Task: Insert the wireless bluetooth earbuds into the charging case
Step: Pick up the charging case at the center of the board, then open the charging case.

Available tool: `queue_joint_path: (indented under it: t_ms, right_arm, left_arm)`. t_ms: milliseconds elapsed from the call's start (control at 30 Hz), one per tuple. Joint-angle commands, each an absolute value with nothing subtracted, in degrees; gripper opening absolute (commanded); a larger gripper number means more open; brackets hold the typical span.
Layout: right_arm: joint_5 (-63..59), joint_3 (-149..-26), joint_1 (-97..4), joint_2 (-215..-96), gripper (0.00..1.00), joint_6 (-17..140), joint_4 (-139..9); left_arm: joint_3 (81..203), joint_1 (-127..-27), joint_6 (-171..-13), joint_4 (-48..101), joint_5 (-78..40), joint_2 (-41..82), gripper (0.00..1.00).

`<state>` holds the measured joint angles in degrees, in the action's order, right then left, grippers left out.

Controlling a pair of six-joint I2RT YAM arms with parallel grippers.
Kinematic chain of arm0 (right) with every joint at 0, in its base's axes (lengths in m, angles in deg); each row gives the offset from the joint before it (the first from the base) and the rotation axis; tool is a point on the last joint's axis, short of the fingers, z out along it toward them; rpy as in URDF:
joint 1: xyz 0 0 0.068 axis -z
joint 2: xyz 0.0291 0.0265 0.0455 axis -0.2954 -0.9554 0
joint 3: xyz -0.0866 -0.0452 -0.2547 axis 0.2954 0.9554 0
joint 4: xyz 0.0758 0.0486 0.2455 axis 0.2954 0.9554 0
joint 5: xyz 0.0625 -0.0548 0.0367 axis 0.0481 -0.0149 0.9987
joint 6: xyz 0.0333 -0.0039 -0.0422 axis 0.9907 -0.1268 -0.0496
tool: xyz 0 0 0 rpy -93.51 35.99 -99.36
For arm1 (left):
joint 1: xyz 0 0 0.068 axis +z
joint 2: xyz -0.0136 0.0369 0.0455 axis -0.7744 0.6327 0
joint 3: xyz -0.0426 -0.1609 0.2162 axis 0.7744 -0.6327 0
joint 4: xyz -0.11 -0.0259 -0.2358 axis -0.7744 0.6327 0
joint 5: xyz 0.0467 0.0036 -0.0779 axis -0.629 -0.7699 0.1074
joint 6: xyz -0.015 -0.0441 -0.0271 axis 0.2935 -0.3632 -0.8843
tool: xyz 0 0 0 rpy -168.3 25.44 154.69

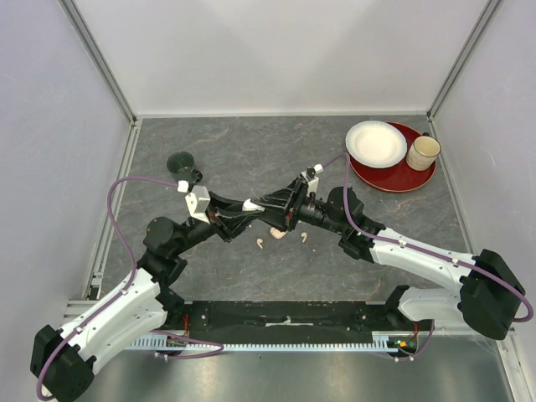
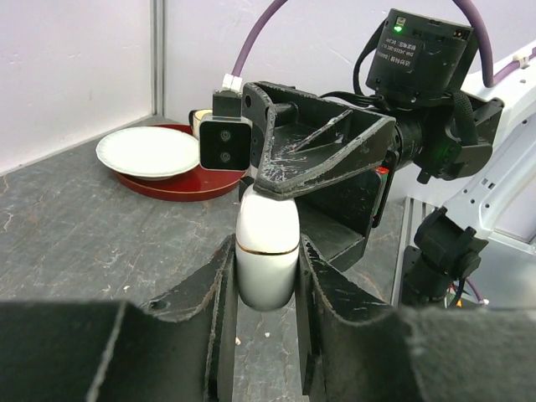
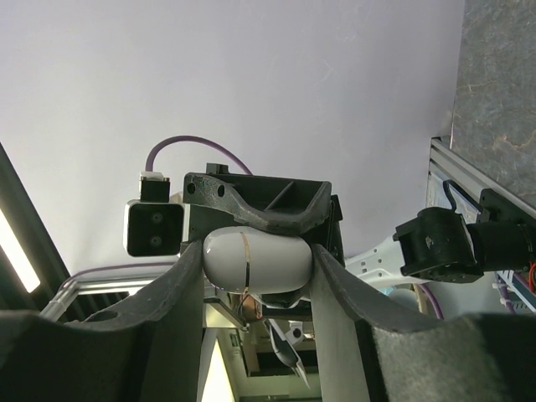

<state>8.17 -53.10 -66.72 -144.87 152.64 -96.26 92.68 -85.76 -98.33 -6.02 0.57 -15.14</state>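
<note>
Two-arm hold on the charging case (image 1: 250, 204), raised above the middle of the bench (image 1: 251, 159). The left end effector (image 2: 265, 276) is closed on the lower half of the smooth white shell. The right end effector (image 3: 258, 270) is closed across the same shell from the opposite side. The gold seam shows as a thin unbroken line, so the lid appears shut. The earbuds (image 1: 261, 244) lie loose on the bench just below the two end effectors, outside the case.

Likely hazards:
- **Slipping:** the shell is glossy and rounded. Uneven squeeze or a pull along its long axis could squirt it out of either grip and drop it onto the small pieces below, scattering them.
- **Pinned lid:** if either pair of fingers spans the seam, the lid is held shut, and prying could twist the case loose.
- **No free end effector:** with both occupied, neither can fetch an earbud until one releases. At that moment a single narrow grip carries the whole case.
</note>
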Motion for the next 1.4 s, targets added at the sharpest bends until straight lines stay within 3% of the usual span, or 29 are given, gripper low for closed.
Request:
queue_joint_path:
  t_ms: [0, 100, 133, 167, 267, 367, 533, 767, 1000, 1367]
  right_arm:
    - [9.4, -53.7, -66.8, -144.1, 0.15, 152.5, -99.4]
    - [9.9, -54.3, -66.8, -143.9, 0.28, 149.9, -98.3]
    - [9.7, -54.5, -66.8, -143.8, 0.38, 149.1, -97.6]
    - [9.5, -54.7, -66.9, -143.4, 0.61, 147.7, -96.1]
    - [7.5, -56.6, -66.8, -141.7, 0.85, 140.8, -89.7]
    - [3.7, -60.6, -66.8, -138.9, 0.98, 130.0, -80.6]
    - [0.3, -67.5, -66.9, -135.5, 0.98, 109.3, -69.4]
    - [0.8, -76.0, -68.7, -138.7, 0.91, 92.3, -51.9]
    - [-3.9, -79.3, -73.5, -141.1, 0.89, 89.3, -48.7]
    - [-5.5, -78.9, -74.5, -141.2, 0.89, 90.8, -50.9]
  left_arm:
    - [94.5, -85.9, -99.3, -8.4, 0.9, -14.7, 0.02]
    - [93.9, -86.0, -99.6, -10.0, 0.9, -14.8, 0.02]
    - [93.5, -86.0, -99.6, -10.5, 0.9, -14.9, 0.02]
    - [93.4, -86.0, -99.7, -10.9, 0.9, -14.9, 0.02]
    - [92.0, -86.0, -99.8, -12.6, 0.8, -15.6, 0.02]
    - [89.6, -86.1, -100.2, -15.5, -0.6, -17.6, 0.02]
    - [84.5, -86.1, -99.9, -21.2, -1.5, -21.8, 0.02]
    - [81.0, -86.1, -104.4, -31.7, -4.6, -21.1, 0.02]
    - [80.3, -86.1, -106.5, -39.3, -1.4, -17.0, 0.02]
    - [82.1, -86.1, -102.7, -31.6, 4.0, -18.9, 0.02]
